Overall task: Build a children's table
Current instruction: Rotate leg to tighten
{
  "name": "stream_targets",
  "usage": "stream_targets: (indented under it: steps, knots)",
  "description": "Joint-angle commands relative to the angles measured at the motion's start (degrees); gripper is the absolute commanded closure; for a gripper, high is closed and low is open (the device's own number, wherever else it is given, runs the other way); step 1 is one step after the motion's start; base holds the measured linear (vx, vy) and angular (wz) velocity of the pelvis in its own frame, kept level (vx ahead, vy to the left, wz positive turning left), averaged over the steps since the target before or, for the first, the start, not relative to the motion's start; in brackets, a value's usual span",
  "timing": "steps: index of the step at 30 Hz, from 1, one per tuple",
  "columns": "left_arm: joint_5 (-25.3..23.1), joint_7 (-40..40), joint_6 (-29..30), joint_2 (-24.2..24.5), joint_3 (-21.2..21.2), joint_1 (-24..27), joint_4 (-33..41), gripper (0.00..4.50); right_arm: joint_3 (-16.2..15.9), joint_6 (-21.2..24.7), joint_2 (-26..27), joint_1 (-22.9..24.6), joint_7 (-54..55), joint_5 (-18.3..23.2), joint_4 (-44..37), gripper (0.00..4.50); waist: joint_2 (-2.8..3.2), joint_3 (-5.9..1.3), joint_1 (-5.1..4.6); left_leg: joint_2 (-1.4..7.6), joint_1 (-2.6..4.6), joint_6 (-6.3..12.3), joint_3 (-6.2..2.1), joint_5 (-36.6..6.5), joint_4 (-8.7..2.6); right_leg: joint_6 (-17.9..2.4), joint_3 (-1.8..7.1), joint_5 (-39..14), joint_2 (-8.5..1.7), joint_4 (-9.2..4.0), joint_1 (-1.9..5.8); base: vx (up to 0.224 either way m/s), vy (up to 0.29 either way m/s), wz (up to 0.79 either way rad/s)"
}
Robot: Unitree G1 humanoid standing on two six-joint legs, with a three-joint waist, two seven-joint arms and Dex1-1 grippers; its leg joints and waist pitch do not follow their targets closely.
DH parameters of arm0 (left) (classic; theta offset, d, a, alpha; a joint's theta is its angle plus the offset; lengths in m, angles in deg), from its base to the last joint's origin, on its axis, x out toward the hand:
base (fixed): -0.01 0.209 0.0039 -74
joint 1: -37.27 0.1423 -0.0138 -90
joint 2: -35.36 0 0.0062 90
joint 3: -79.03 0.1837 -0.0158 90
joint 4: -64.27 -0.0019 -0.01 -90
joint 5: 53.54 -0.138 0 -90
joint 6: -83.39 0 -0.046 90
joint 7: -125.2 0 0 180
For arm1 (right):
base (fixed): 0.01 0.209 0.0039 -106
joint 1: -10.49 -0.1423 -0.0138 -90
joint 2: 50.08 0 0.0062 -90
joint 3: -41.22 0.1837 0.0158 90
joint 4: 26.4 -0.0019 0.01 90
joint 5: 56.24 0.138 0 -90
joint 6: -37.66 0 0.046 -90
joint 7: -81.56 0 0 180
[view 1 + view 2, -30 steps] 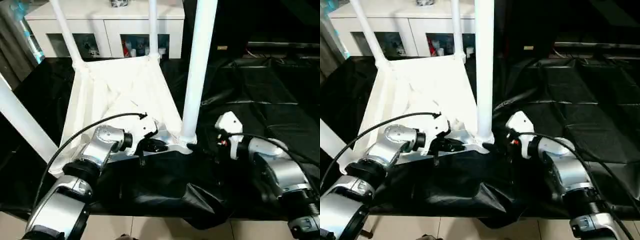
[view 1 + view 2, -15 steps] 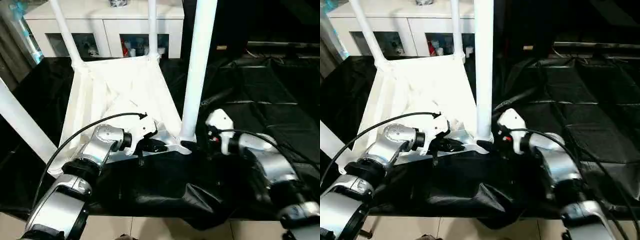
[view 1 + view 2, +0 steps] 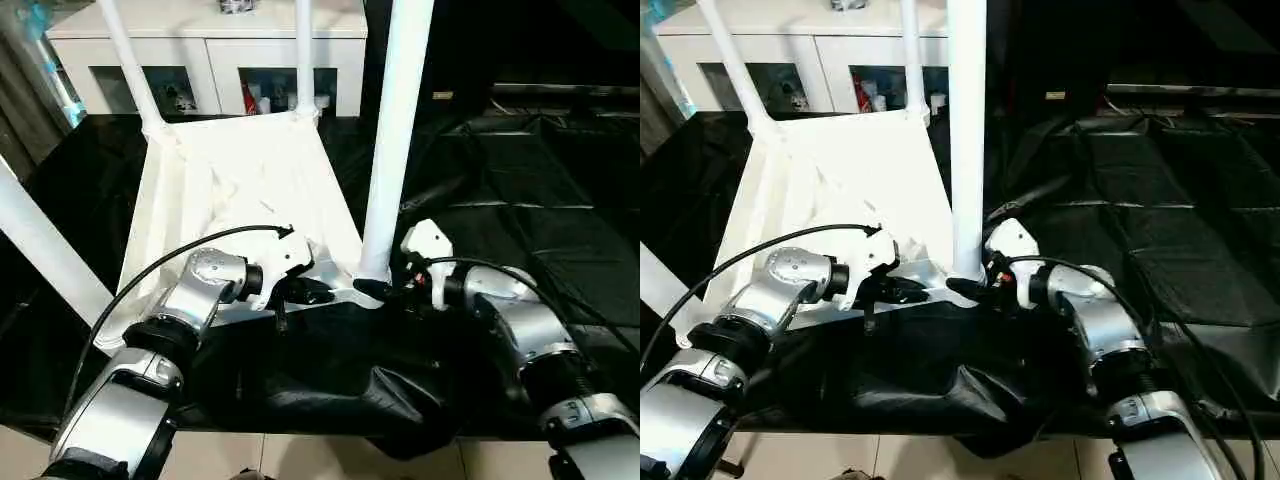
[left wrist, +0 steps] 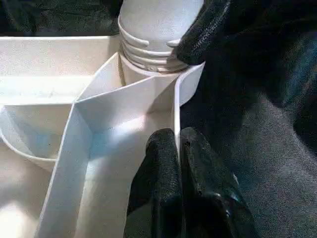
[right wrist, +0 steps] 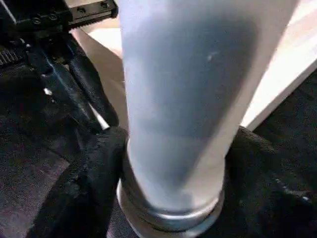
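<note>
The children's table lies upside down on a black cloth, its white ribbed underside facing up and its four legs standing. My left gripper is shut on the thin rim wall of the top, beside the near right corner socket. The near right leg rises from that socket. My right gripper reaches in from the right at the leg's base. Its black fingers press on both sides of the leg.
A white cabinet with glass doors stands behind the table. Black cloth covers the work surface and bunches in folds at the front edge. The other legs stand at far left, far right and near left.
My right gripper has moved left to the base of the near right leg and its fingers have come in around it. The left gripper has stayed on the rim.
</note>
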Motion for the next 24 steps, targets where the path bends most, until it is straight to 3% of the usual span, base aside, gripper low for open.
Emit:
stream_targets:
  steps: [1,5,6,8,11,12,13,15,16,17,18,19,20,24]
  knots:
    - [-1.21,1.18,1.13,0.36,1.24,1.38,-2.25,4.50,-0.25,-0.38,0.38,-0.26,0.80,-0.64,1.04,1.62,-1.06,-3.76,0.15,1.89,1.10,2.93,-0.81,-14.15,-3.94,-13.78,1.36,-13.03,-2.53,-3.85,2.33,0.000,0.000,0.00]
    - [-1.17,-4.43,2.67,-1.83,-0.03,0.16,-2.94,4.50,1.44,-0.49,2.81,0.36,8.57,-1.69,3.46,1.79,-1.12,-3.57,-0.17,1.83,1.17,2.24,-0.85,-15.64,-4.13,-13.54,1.40,-15.23,-2.57,-4.06,2.11,0.000,0.000,0.00]
    - [-1.26,-5.55,2.98,-2.29,-0.18,-0.12,-3.07,4.50,1.85,-0.34,3.29,0.49,10.30,-1.86,3.95,1.79,-1.59,-3.40,-0.48,1.78,1.18,1.57,-0.95,-17.04,-4.31,-12.78,1.39,-18.10,-2.65,-4.41,2.03,0.000,0.000,0.00]
    - [-1.40,-11.14,4.55,-5.32,-1.04,-2.18,-4.93,4.50,4.21,1.06,5.66,1.17,17.78,-1.79,5.88,1.81,-1.41,-3.32,-0.78,1.77,1.62,0.49,-1.12,-19.27,-4.47,-11.27,1.47,-22.39,-2.64,-4.96,1.58,0.000,0.000,0.00]
    - [-1.91,-17.80,5.52,-8.76,-1.73,-4.77,-7.67,4.50,5.72,2.01,8.12,1.78,24.96,-2.20,7.19,1.83,-1.54,-3.32,-1.11,1.68,1.73,-0.48,-1.34,-21.37,-4.67,-10.09,1.34,-24.13,-2.55,-5.31,1.47,0.000,0.000,0.00]
    - [-2.41,-21.49,5.73,-10.87,-1.80,-6.38,-9.51,4.50,5.74,2.25,9.68,1.95,29.20,-3.16,7.69,1.83,-1.27,-3.34,-1.16,1.66,1.93,-0.77,-1.29,-22.13,-4.63,-9.88,1.44,-24.05,-2.48,-5.40,1.17,0.000,0.000,0.00]
    - [-2.41,-21.49,5.73,-10.87,-1.80,-6.38,-9.51,4.50,5.74,2.25,9.68,1.95,29.20,-3.16,7.69,1.83,-1.65,-3.33,-1.11,1.56,2.09,-0.71,-1.29,-22.76,-4.62,-9.55,1.40,-24.57,-2.48,-5.67,1.15,0.000,0.000,0.00]
    - [-2.58,-24.85,6.41,-13.71,-2.03,-8.04,-11.24,4.50,4.76,2.17,11.96,1.56,33.36,-4.99,8.27,1.83,-1.10,-3.33,-1.09,1.47,1.81,-0.46,-1.39,-22.52,-4.70,-9.09,1.41,-24.84,-2.60,-5.77,1.26,0.000,0.000,0.00]
    - [-2.65,-25.47,6.46,-14.58,-1.94,-8.47,-11.66,4.50,4.35,1.97,12.71,1.38,33.83,-5.29,8.32,1.83,-1.29,-3.33,-1.13,1.45,1.93,-0.43,-1.29,-22.76,-4.64,-8.96,1.40,-24.90,-2.51,-5.91,1.10,0.000,0.000,0.00]
    - [-2.85,-25.97,6.33,-15.48,-1.86,-8.95,-12.24,4.50,3.87,1.35,13.49,1.16,33.82,-5.56,8.27,1.83,-1.00,-3.38,-1.10,1.41,1.87,-0.39,-1.42,-22.96,-4.62,-8.98,1.38,-24.93,-2.62,-5.89,1.21,0.000,0.000,0.00]
    - [-3.02,-25.91,6.08,-16.09,-1.74,-9.25,-12.55,4.50,3.60,0.54,14.02,1.06,32.66,-5.25,7.86,1.49,-0.95,-3.36,-1.20,1.36,1.72,-0.25,-1.46,-23.10,-4.72,-8.72,1.29,-24.87,-2.53,-5.96,1.31,0.000,0.000,0.00]
    - [-3.02,-25.91,6.08,-16.09,-1.74,-9.25,-12.55,4.50,3.60,0.54,14.02,1.06,32.66,-5.25,7.86,1.49,-1.13,-3.41,-1.16,1.44,1.79,-0.07,-1.46,-23.44,-4.72,-8.58,1.27,-24.57,-2.53,-6.01,1.28,0.000,0.000,0.00]
    - [-3.17,-24.73,5.44,-16.44,-1.53,-9.46,-12.85,4.50,3.12,-0.91,13.84,0.98,30.62,-5.11,6.83,1.14,-0.90,-3.44,-1.16,1.47,1.58,0.06,-1.55,-23.12,-4.82,-8.76,1.28,-23.65,-2.57,-5.89,1.48,0.000,0.000,0.00]
    - [-3.19,-20.38,4.29,-14.76,-0.90,-8.90,-12.60,4.50,3.00,-3.57,10.78,1.19,26.07,-4.89,4.43,1.04,-1.00,-3.54,-1.06,1.55,1.36,0.79,-1.48,-22.32,-4.81,-9.79,1.27,-20.31,-2.51,-5.62,1.75,0.000,0.000,0.00]
